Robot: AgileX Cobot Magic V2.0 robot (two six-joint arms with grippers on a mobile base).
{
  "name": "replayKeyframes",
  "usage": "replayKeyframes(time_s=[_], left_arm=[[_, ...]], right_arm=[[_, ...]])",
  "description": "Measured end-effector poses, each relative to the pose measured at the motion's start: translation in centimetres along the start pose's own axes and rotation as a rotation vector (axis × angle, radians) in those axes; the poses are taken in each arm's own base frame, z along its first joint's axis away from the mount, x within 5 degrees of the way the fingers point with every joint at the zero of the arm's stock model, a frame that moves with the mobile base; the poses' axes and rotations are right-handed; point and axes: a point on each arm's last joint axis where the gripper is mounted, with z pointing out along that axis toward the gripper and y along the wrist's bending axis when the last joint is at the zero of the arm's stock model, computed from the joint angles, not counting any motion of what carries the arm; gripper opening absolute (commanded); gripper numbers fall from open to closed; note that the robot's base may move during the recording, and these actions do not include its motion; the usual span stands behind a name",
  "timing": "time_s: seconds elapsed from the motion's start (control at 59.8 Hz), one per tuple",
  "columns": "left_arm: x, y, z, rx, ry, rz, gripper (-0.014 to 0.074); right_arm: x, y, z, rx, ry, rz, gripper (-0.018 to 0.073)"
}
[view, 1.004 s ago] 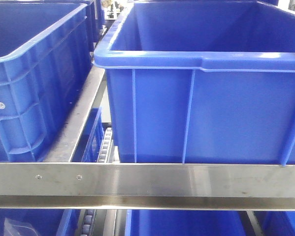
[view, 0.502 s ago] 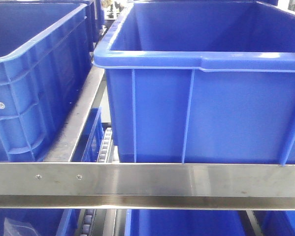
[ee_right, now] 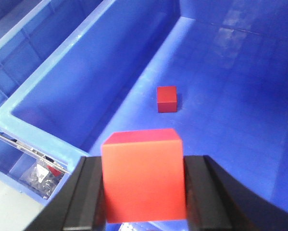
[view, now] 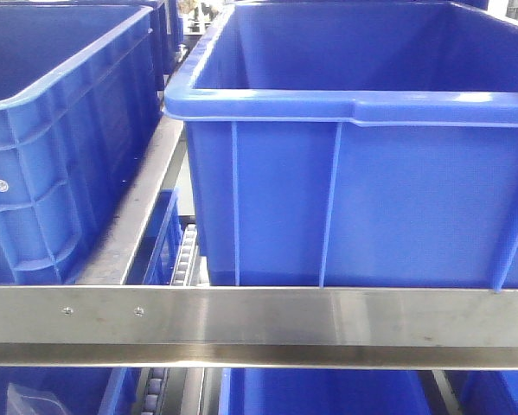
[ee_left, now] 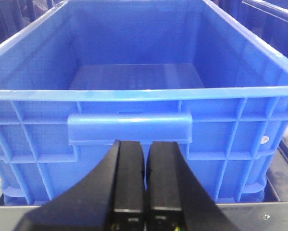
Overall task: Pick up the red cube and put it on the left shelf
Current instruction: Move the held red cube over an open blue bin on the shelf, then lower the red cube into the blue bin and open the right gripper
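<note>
**Red cube gripped over the bin, shelf transfer not yet made**

The main risk I see is the cube slipping. My right gripper (ee_right: 144,192) holds the red cube (ee_right: 143,178) by two side faces only, with nothing under it, so a jolt on the way across could drop it back into the blue bin (ee_right: 52,139). A second red cube (ee_right: 167,98) lies on the bin floor near the frame's centre, well apart from the held one; if I lose my grip I could confuse the two. The bin's near rim at lower left is another hazard, since a low swing could clip it.

The held cube fills the bottom centre of the right wrist view, sitting squarely between the jaws, which press against its left and right faces.

My left gripper (ee_left: 144,178) has its jaws closed together with nothing between them, low in its frame, just in front of the handle of the left shelf's bin (ee_left: 134,91), which looks empty.
</note>
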Motion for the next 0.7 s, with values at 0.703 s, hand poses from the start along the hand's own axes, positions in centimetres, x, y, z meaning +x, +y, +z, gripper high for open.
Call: replayKeyframes(time_s=[0.703], left_arm=[[0.0,0.0,0.0,0.0,0.0,0.0,0.0102]], right_arm=[[-3.0,-0.8,8.5,0.03,-0.006,0.014,0.0056]])
